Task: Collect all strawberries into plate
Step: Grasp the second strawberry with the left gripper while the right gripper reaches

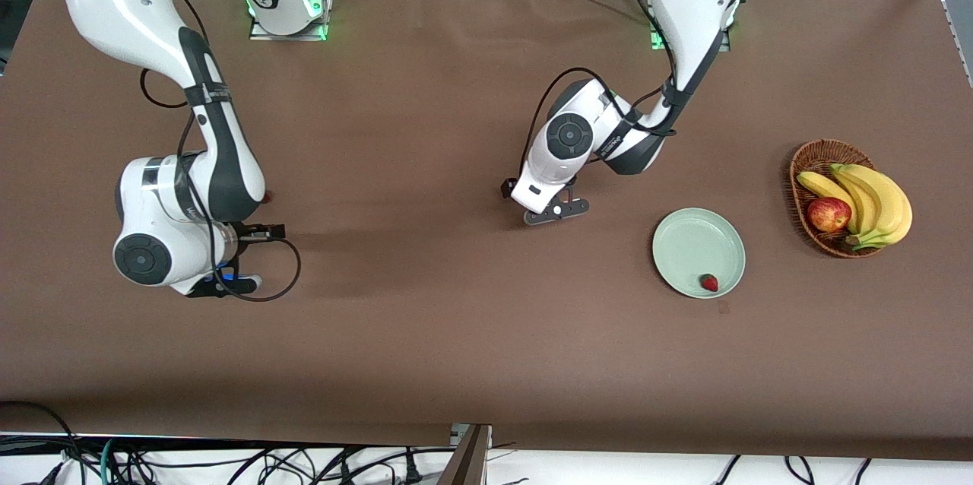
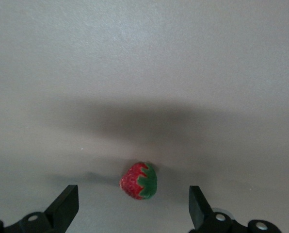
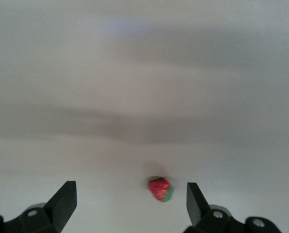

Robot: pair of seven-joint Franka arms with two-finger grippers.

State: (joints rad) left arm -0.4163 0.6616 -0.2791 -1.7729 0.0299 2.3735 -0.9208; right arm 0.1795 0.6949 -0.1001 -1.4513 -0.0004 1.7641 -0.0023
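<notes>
Brown table [image 1: 426, 333]: the left gripper [image 2: 133, 208] hangs spread over one strawberry [image 2: 139, 180]; the right gripper [image 3: 130, 206], also spread, hangs over another berry [image 3: 160, 189]. Toward the left arm's end, the plate [image 1: 688, 242] holds a third strawberry [image 1: 709, 283].

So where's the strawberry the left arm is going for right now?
The small red strawberry lies on the brown table under the open left gripper, between its fingertips in the left wrist view; the front view hides it.
</notes>
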